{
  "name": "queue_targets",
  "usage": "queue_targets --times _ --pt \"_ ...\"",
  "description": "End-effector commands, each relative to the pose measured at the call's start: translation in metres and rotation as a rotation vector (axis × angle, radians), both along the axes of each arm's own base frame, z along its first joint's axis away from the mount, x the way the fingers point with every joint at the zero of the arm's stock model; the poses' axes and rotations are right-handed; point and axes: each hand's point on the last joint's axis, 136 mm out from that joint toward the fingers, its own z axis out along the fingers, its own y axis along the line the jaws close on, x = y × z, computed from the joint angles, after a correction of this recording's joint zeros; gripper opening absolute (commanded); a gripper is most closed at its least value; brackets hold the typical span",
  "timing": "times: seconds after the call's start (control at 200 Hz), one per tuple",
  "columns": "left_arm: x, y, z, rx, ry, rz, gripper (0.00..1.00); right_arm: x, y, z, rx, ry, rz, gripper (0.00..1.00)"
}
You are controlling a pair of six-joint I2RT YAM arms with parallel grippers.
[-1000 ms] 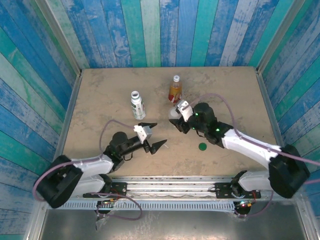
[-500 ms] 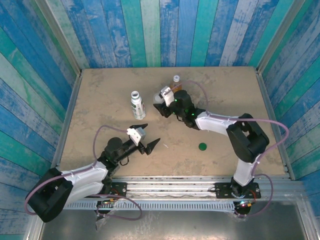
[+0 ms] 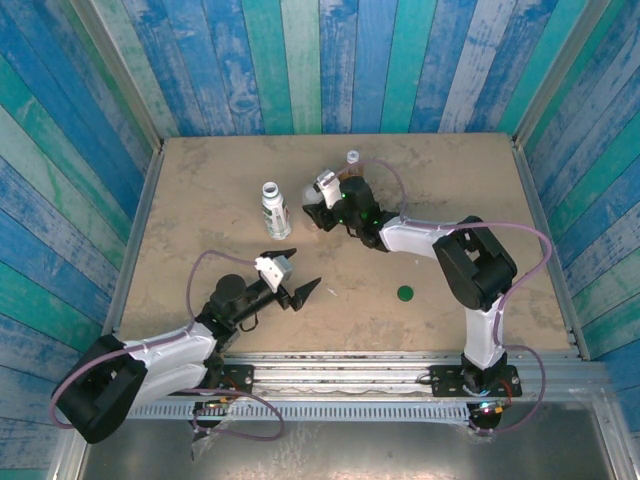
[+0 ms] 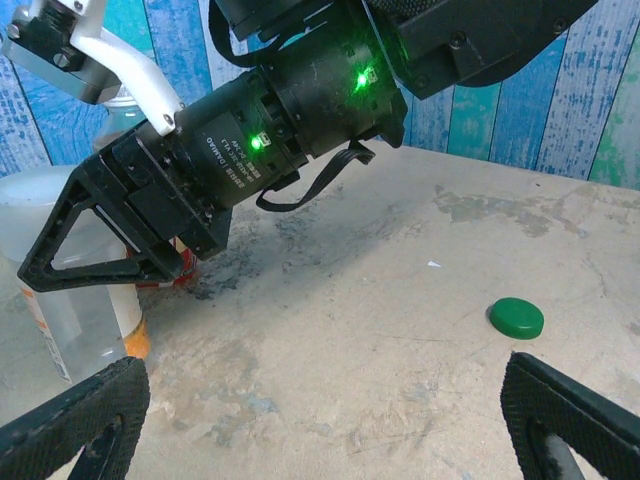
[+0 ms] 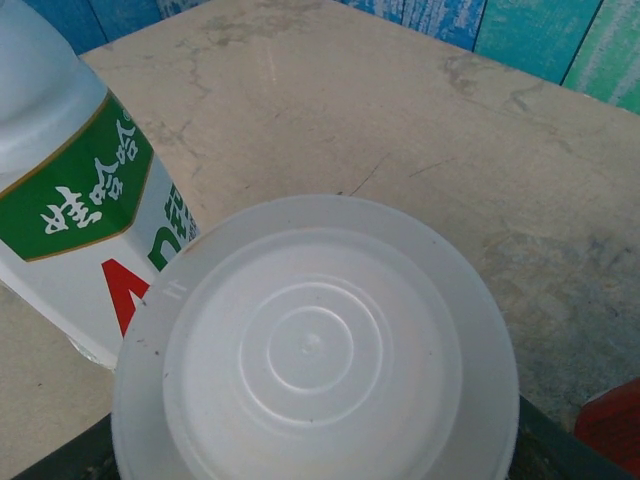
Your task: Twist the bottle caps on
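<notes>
The right arm [image 3: 410, 237] hides most of the amber bottle [image 3: 352, 157]; the white-labelled bottle [image 5: 70, 190] runs off the edge.

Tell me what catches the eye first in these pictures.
The wide translucent cap looms in the right wrist view, gripped between the right fingers, with the white-labelled bottle just beside it. Out on the table, the dark green cap lies alone, and the left fingers gape wide open near the front edge.

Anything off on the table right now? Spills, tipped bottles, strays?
No spill, nothing tipped. The dark green cap lies loose on the table, on its own near the front; the white-labelled bottle stands upright with an open neck.
</notes>
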Motion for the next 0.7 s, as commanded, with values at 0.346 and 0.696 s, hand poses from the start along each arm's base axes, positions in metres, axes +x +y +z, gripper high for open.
queue_targets --times 0.346,0.696 --pt "0.01 0.008 0.004 0.004 -0.009 0.068 0.94 0.002 0.004 0.016 0.025 -0.011 0.02 0.69" --pt "0.044 0.035 0.014 -0.015 -0.002 0.284 0.94 -0.014 -0.018 0.065 0.051 -0.096 -0.002 0.83"
